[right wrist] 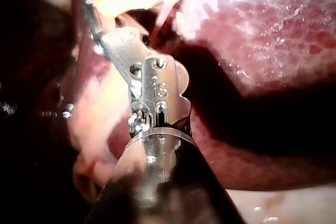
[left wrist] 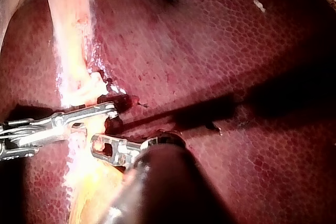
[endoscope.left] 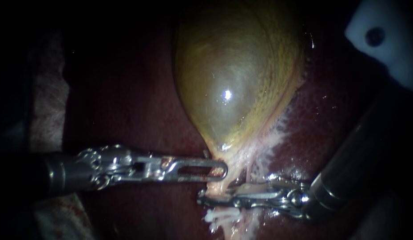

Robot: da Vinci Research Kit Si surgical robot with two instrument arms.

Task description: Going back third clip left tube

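A surgical lab: bare liver [endoscope.left: 126, 89] and gallbladder [endoscope.left: 233, 75] seen close up.

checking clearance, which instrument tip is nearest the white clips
The right instrument: its tip lies just above the white clips; the left instrument ends farther up.

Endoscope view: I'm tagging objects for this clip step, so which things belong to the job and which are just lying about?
Job in hand: right instrument, left instrument, tube under the gallbladder, white clips on that tube.
Lying about: white block with a hole at upper right, stained cloth at far left.
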